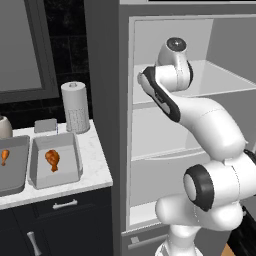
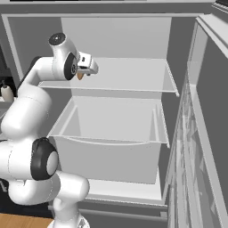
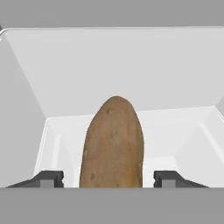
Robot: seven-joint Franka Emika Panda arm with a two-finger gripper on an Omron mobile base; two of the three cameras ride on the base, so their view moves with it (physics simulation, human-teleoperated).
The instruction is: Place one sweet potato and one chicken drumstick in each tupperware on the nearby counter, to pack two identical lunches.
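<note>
A brown sweet potato (image 3: 113,144) lies on the upper fridge shelf, pointing away from the hand. My gripper (image 3: 109,180) is open and straddles it, one fingertip (image 3: 51,178) on each side with a gap to the skin. From the right base view, the hand (image 2: 87,66) sits at the shelf's left front, with a bit of the sweet potato (image 2: 80,76) below it. On the counter (image 1: 97,167) left of the fridge stand two grey tupperware trays. The right tray (image 1: 76,150) holds a chicken drumstick (image 1: 52,160), and the left tray (image 1: 17,175) holds another drumstick (image 1: 4,156).
The fridge stands open, with a white upper shelf (image 2: 133,78) and a drawer bin (image 2: 111,129) below it. Its door (image 2: 200,133) hangs open at the right. A paper towel roll (image 1: 75,106) and a small grey block (image 1: 46,125) stand behind the trays.
</note>
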